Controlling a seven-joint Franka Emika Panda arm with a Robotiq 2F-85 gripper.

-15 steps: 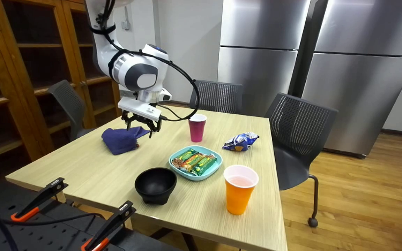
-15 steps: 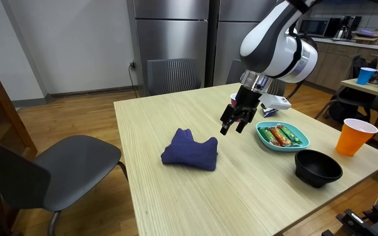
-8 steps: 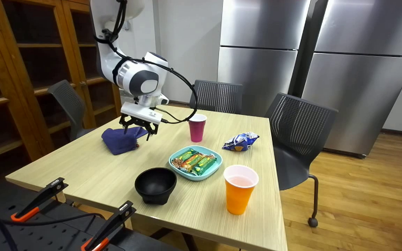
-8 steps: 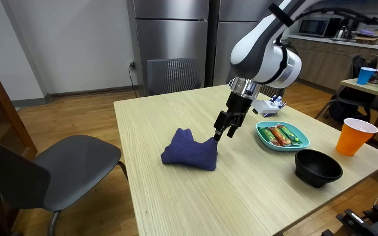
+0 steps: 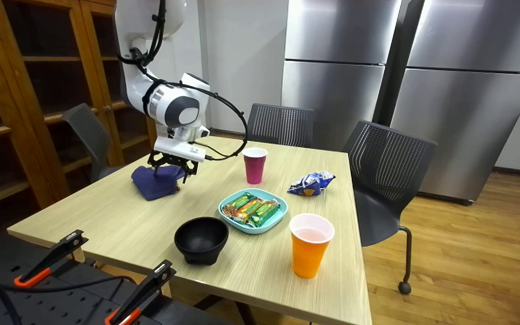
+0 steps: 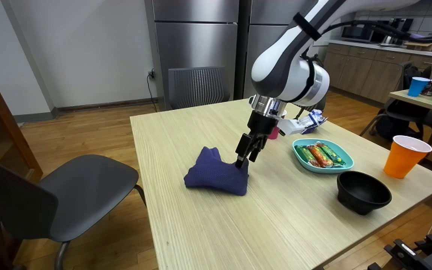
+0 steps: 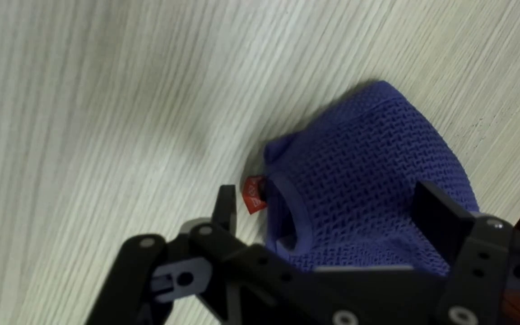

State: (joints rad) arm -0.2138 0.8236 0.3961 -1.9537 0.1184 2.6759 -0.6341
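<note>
Both fingers wide apart, angled down over one end of the cloth. Cloth: dark blue, coarse weave, folded into a low heap with raised corners, lying on the pale counter. Wrist view: one finger is over bare counter just off the cloth's open fold, its mate over the weave itself, the fold between them. In an exterior view the nearer tip overlaps a raised corner of the cloth; contact there, cannot tell. A red tab with pale print pokes out at the fold, near the first finger; attached or lying underneath, cannot tell. Elsewhere on the counter: turquoise tray bearing three wrapped bars side by side, two mostly green, an orange one between; black bowl just beside the tray; orange cup upright, also near it; pink cup upright, farther along; crumpled blue bag lying toward a side edge. White arm reaches down from above, black cable looped along it. Dark chairs stand around the counter. Two steel fridges are lined up behind it in both exterior views, and a wood cabinet with glass doors stands at the left of an exterior view.
</note>
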